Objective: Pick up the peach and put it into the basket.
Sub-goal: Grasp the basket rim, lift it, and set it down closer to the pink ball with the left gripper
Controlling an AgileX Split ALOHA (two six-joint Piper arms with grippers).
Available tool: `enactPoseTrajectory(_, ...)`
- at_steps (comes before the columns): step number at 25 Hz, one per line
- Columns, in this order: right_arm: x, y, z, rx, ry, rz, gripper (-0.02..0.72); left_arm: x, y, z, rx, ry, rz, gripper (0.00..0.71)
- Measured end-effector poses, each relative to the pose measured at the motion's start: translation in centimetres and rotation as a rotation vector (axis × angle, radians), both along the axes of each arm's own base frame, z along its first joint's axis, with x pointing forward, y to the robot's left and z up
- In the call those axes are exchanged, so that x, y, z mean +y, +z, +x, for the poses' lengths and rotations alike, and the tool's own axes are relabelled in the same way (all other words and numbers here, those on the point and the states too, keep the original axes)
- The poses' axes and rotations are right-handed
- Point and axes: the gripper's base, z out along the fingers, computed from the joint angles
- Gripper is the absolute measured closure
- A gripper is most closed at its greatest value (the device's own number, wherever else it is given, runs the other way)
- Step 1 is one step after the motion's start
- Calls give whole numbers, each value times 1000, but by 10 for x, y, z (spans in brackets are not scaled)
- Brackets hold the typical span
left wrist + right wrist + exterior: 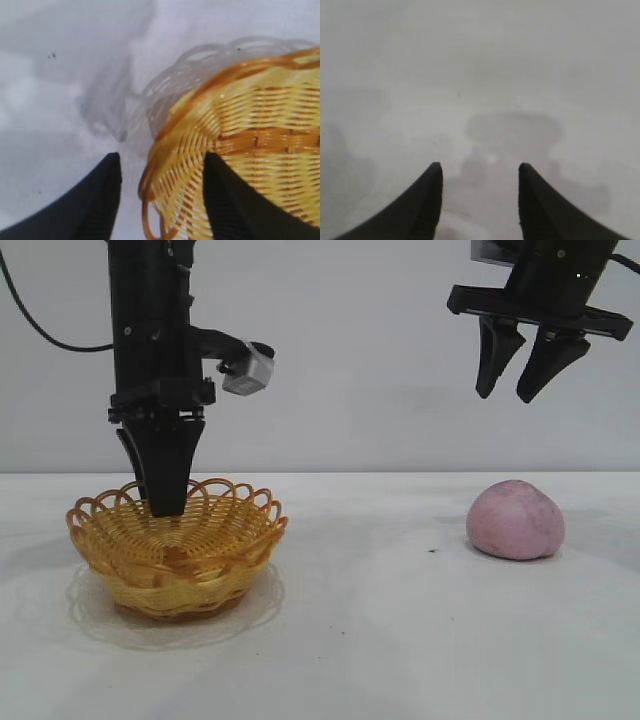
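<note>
Left claw straddles basket rim, fingers apart, nothing gripped. Peach sits on bench well apart, below raised, open right claw.

White tabletop bearing two objects. The basket stands at the left of the exterior view; the peach rests well apart at the right.
</note>
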Motion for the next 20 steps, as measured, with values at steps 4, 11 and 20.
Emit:
enactPoseTrajectory(4,-1,0,0,-6,4,-11,407,-1,0,0,3,3,-8,646)
enactPoseTrajectory(11,-1,0,1,-18,4,-14,407,2,5,1,64,237,-87,710)
enactPoseTrajectory(20,-1,0,1,-18,6,-19,407,34,62,6,126,709,-319,710)
